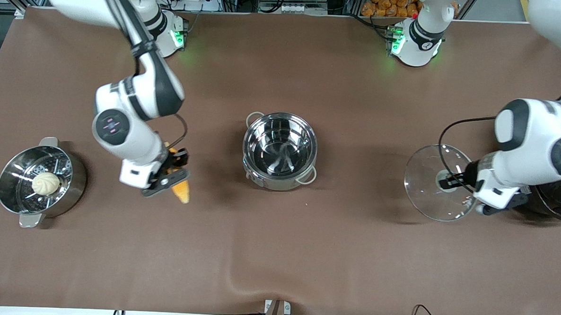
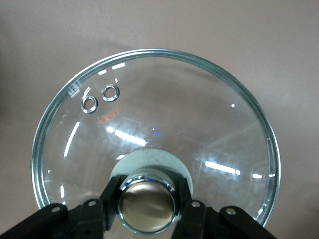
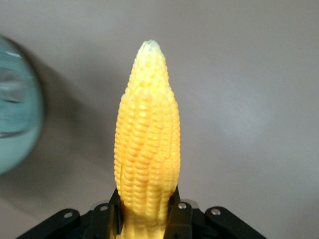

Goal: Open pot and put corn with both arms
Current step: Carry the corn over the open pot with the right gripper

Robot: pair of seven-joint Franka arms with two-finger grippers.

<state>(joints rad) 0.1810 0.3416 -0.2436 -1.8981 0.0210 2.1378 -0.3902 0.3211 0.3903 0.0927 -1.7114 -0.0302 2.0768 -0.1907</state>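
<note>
The steel pot (image 1: 280,150) stands open in the middle of the table, its mirror-like inside empty. My left gripper (image 1: 451,180) is shut on the copper-coloured knob (image 2: 147,203) of the glass lid (image 1: 432,202). It holds the lid over the table toward the left arm's end, apart from the pot. The lid (image 2: 154,119) fills the left wrist view around my left gripper (image 2: 147,205). My right gripper (image 1: 170,177) is shut on the thick end of the yellow corn (image 1: 183,192), over the table between the steamer pot and the pot. In the right wrist view the corn (image 3: 147,139) points away from my right gripper (image 3: 147,219).
A steel steamer pot (image 1: 73,186) with a white bun (image 1: 46,183) in it stands at the right arm's end; the empty pot shows blurred in the right wrist view (image 3: 15,104). The black cooker (image 1: 560,200) stands at the left arm's end, beside the held lid.
</note>
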